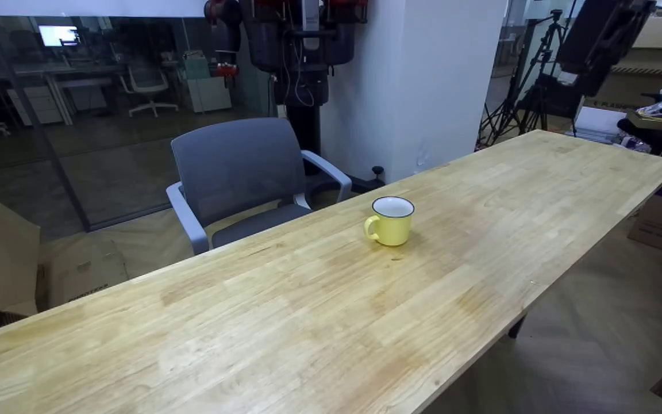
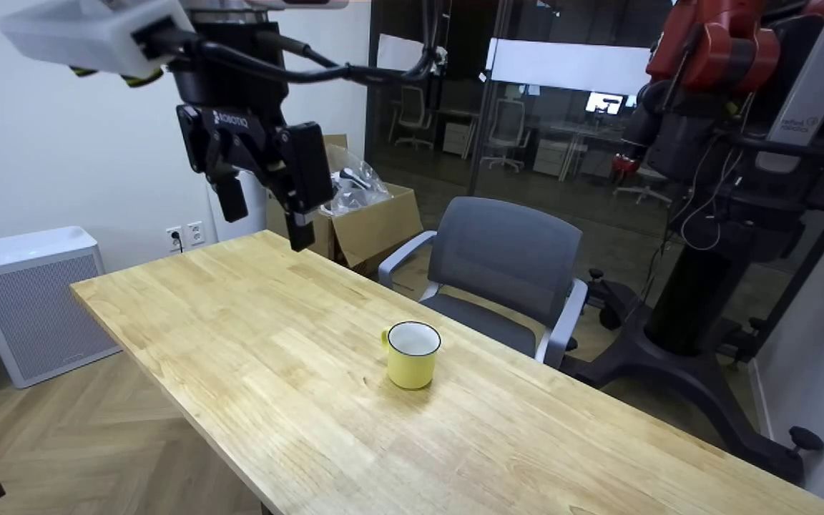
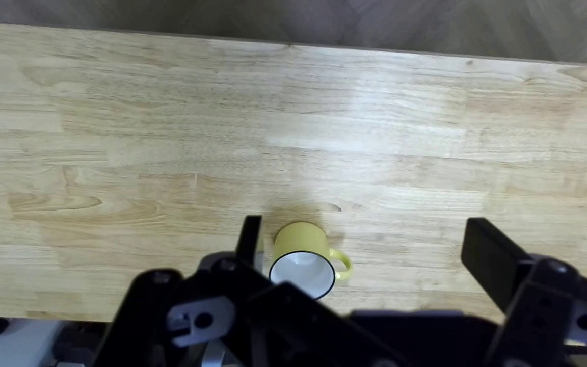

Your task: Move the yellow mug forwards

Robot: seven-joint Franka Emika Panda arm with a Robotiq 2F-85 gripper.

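Note:
The yellow mug (image 1: 392,230) stands upright on the wooden table, with a white inside and a dark rim. It shows in both exterior views, also here (image 2: 410,368). In the wrist view the mug (image 3: 299,239) appears near the left finger, its handle pointing right; part of its rim is hidden behind the gripper. My gripper (image 2: 269,218) is open and empty, high above the table and apart from the mug. In the wrist view the gripper (image 3: 367,250) has its two fingers spread wide.
The wooden table (image 1: 285,322) is long and narrow. A grey chair (image 2: 505,265) stands against its long edge, near the mug. A red and black robot (image 2: 719,143) stands behind the chair. Cardboard boxes (image 2: 376,222) are beyond the table's end. A dark shape (image 1: 601,46) hangs at the upper right.

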